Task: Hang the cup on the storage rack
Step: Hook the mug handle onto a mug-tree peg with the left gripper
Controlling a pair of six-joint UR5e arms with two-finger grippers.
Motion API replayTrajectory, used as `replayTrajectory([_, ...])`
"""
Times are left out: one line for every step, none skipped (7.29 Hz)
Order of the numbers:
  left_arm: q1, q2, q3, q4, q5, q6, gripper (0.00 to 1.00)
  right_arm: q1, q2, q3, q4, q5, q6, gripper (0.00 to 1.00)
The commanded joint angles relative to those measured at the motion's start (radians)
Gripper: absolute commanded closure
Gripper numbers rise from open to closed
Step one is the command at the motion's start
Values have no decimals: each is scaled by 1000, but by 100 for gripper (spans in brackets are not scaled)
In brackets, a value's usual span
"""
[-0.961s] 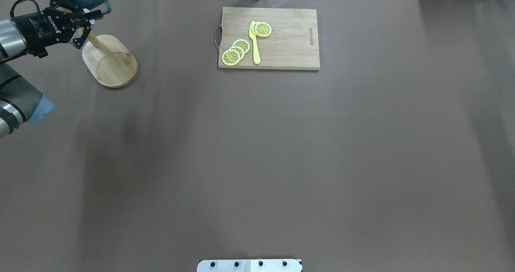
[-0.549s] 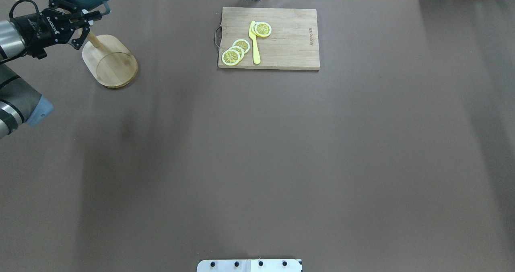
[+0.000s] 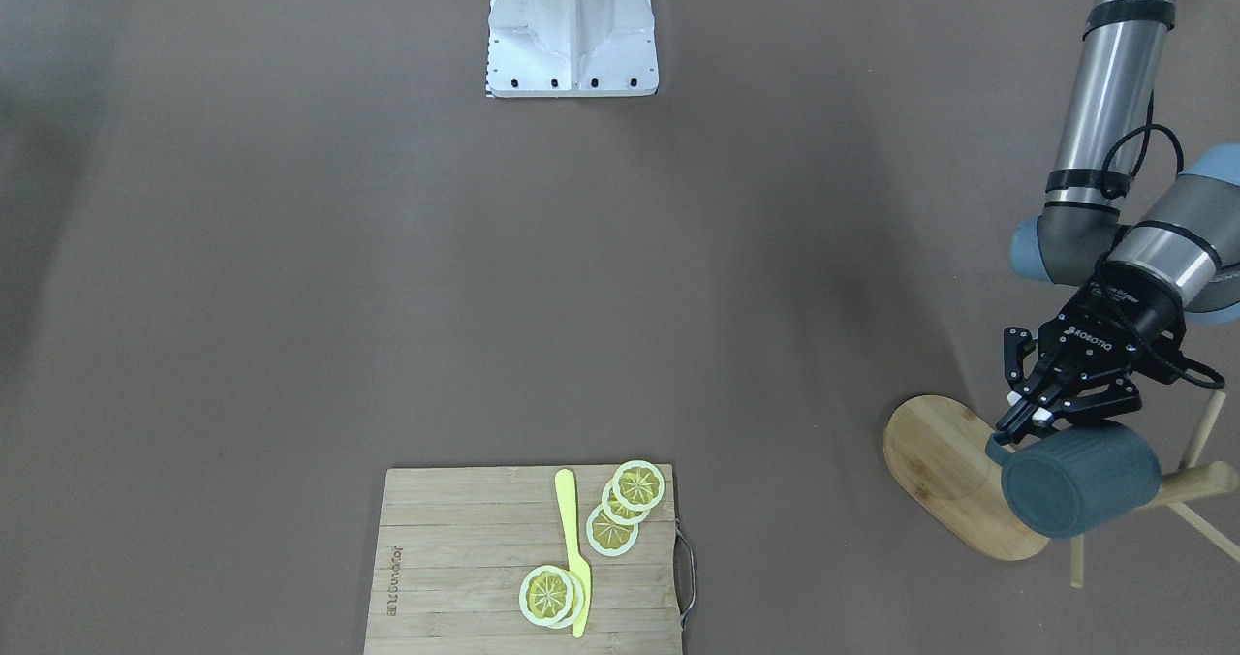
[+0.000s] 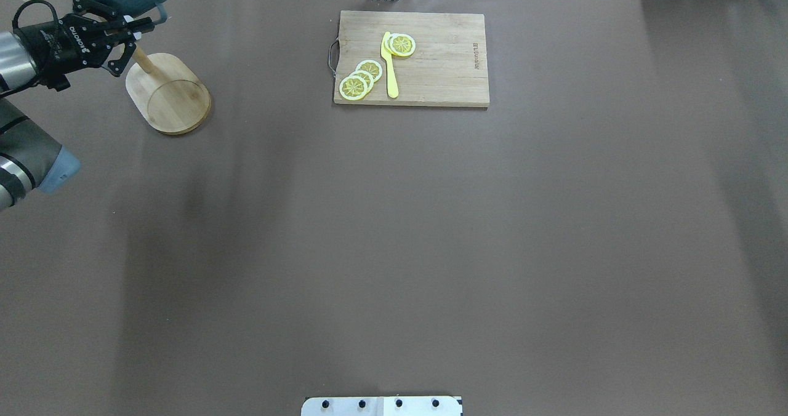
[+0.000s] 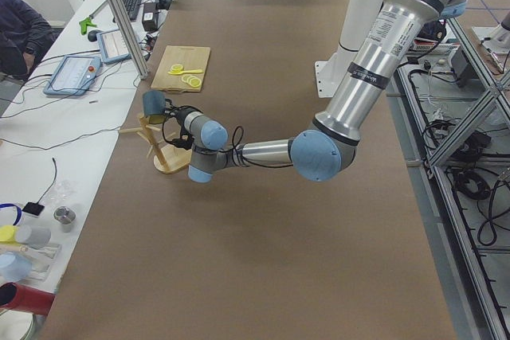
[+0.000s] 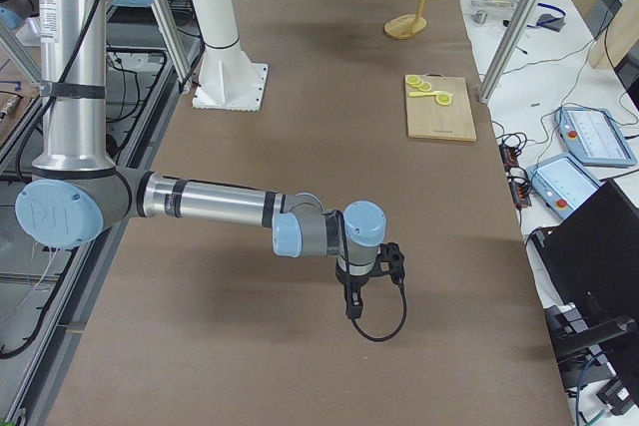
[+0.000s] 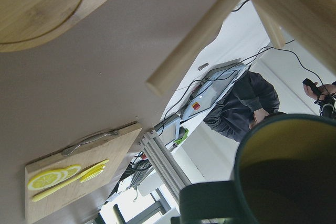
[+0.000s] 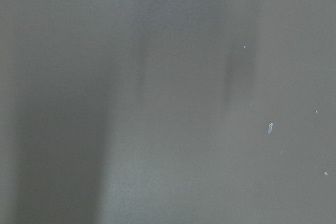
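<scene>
Front-facing view: the left gripper [image 3: 1017, 425] is closed on the handle side of the cup [image 3: 1080, 490]. It holds the cup on its side at the lower right, above the far end of the base of the rack [image 3: 945, 461]. The cup is close against the pegs, and whether the handle is already over one cannot be told here.

Overhead view: over the last second the gripper and cup have crept a little to the left. The rack's base has not shifted. That reads as the last feed-in of the handle, with no release yet.

Left view: the cup sits at the rack's top, with the near arm reaching in.

Right view: the cup is far off at the top. The right gripper [image 6: 350, 301] hangs low over the bare surface [image 6: 300, 366], open.

Left wrist view: the cup's yellow-lined mouth fills the lower right, and a peg [image 7: 197, 40] crosses above it, apart from the rim.

Right wrist view: only the surface shows.
</scene>
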State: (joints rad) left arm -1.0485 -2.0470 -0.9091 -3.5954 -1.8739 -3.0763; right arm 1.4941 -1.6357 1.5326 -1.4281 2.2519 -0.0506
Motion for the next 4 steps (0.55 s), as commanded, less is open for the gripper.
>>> replayTrajectory([-2,1,-1,0,-2,2,94,0,-1,1,0,0,0,0])
replayTrajectory([-4,2,-1,0,-2,2,94,0,-1,1,2,0,0,0])
replayTrajectory([-4,8,-1,0,-2,2,94,0,-1,1,2,0,0,0])
replayTrajectory([-5,13,-1,0,-2,4,94,0,-1,1,2,0,0,0])
